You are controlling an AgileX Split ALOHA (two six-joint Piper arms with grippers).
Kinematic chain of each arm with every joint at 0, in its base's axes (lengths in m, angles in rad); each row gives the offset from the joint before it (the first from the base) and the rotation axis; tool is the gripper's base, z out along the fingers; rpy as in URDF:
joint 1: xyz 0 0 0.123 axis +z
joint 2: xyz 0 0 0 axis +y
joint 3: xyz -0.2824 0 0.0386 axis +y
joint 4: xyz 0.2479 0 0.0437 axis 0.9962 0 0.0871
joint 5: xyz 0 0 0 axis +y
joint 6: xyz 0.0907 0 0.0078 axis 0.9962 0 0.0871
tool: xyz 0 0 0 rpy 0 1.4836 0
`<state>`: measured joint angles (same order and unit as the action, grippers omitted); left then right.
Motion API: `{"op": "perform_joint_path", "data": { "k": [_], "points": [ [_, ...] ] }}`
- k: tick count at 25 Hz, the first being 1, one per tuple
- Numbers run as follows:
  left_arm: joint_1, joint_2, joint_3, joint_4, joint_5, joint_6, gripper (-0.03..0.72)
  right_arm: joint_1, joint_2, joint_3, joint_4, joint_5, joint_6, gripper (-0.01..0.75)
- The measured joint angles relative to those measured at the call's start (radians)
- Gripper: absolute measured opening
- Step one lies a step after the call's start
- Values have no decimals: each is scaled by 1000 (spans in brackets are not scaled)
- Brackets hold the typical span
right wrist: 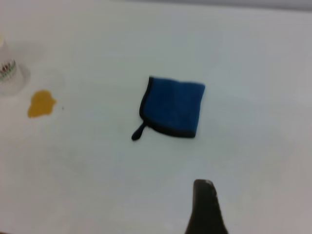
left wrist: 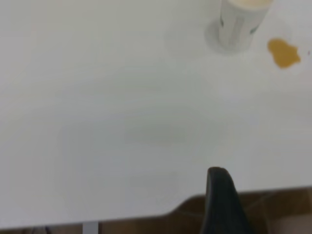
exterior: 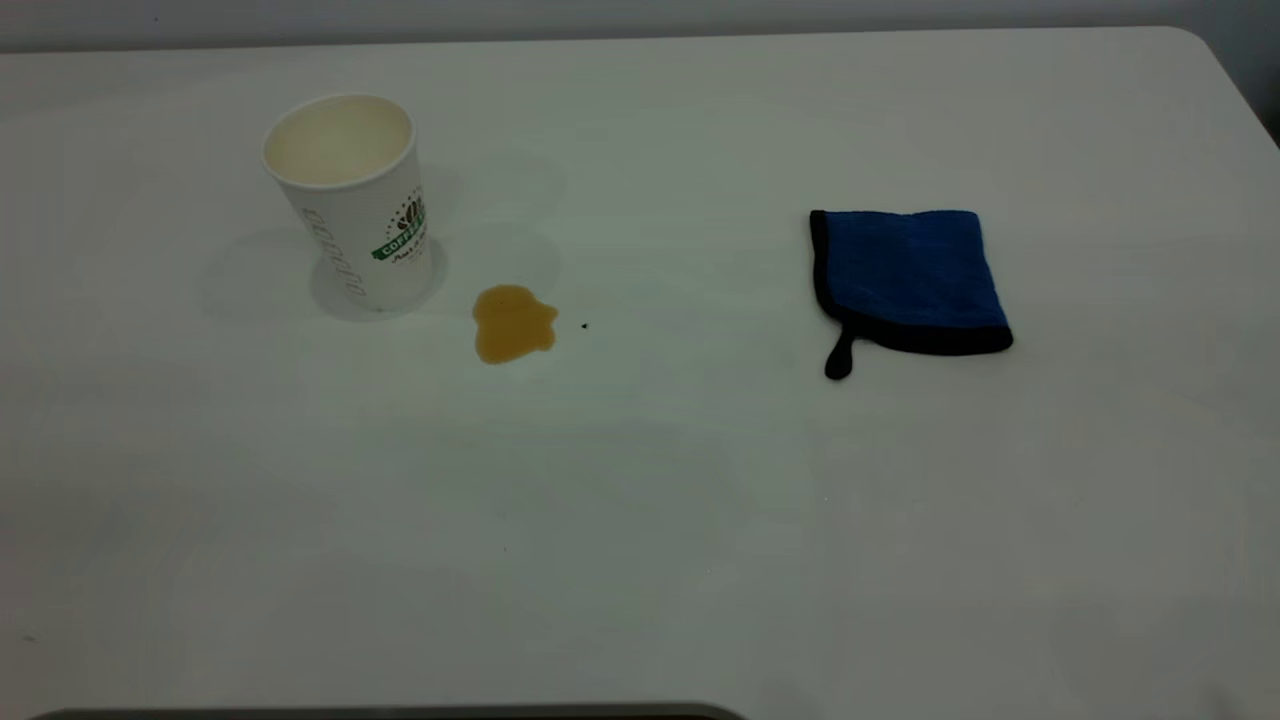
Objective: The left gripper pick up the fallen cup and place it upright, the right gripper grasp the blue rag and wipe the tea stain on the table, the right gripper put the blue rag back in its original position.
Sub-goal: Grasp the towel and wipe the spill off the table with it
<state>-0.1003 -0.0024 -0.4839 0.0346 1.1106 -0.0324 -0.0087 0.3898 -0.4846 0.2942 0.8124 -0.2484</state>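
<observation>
**Cup upright, stain unwiped, rag flat on the tabletop**

Your paper cup (exterior: 350, 200) stands upright on its base on the white tabletop (exterior: 640, 520), mouth up and cream inside showing, with the green-and-black coffee logo turned toward the stain. Taking the exterior view as a clock face centred on the tabletop, the cup sits at about 10 o'clock. The tea stain (exterior: 513, 323) is an amber puddle just beside the cup's base, at roughly 4 o'clock from it and not touching it. A tiny black speck (exterior: 584, 325) lies near the stain at its 3 o'clock.

The blue rag (exterior: 908, 278) lies flat with a black border and a short black loop trailing from one corner. You find it well apart from the stain, at about 3 o'clock from it, with bare tabletop between them.

Neither arm appears in the exterior view. In the left wrist view you see only one dark finger tip of the left hand (left wrist: 222, 202) over the tabletop's edge, well apart from the cup (left wrist: 241, 24) and the stain (left wrist: 283, 52); I cannot tell whether that hand is spread or pressed together. In the right wrist view one dark finger tip of the right hand (right wrist: 204, 207) shows above bare tabletop, with the rag (right wrist: 173, 107) near it and the stain (right wrist: 41, 103) farther off beside the cup's base (right wrist: 9, 73); its state cannot be told either. Nothing is held by either hand.
</observation>
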Motion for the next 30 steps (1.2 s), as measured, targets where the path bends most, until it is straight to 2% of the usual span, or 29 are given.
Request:
{"op": "perform_joint_path", "data": {
  "k": [6,11,15,18,24,30],
  "points": [
    [0,-16,0,2,2,-4,480,0,320,0,108,-175,-178,587],
    [9,-16,0,2,2,-4,480,0,620,-5,321,-281,-474,587],
    [86,-16,0,2,3,-4,480,7,851,-47,553,-343,-729,587],
    [136,-16,0,2,3,-4,480,63,1002,-112,662,-407,-870,587],
    [144,-16,0,2,3,-4,480,187,1319,-260,710,-554,-953,587],
    [144,-16,0,2,3,-4,480,199,1590,-424,677,-614,-1014,587]
  ]
}}
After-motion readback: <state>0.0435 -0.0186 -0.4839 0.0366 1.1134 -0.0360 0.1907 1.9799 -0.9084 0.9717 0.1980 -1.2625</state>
